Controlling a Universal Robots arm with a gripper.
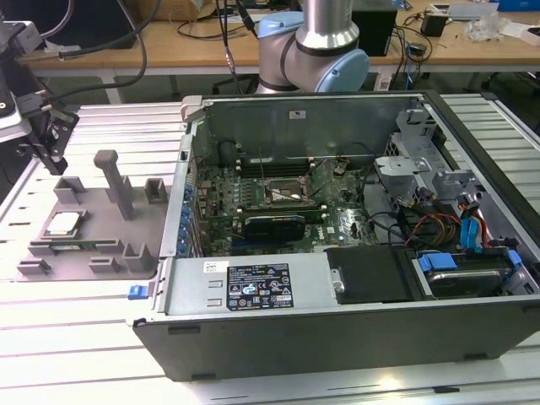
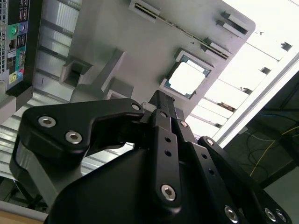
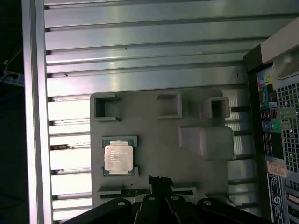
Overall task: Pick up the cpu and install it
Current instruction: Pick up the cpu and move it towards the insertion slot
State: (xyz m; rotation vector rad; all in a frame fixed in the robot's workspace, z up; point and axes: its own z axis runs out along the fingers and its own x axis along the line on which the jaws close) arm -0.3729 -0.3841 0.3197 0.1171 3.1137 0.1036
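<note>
Claw [image 3: 160, 180] mostly cut off at the first wrist view's edge; computer case [image 3: 280, 140] likewise, perhaps half.

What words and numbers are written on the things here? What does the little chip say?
No print here can be read well enough to quote.
The big black label on the computer case: too small.
The small white sticker on its back wall: too small.
The cpu, on the grey tray: blurred lines on top.
The orange sticker by the ports: blurred.
</note>
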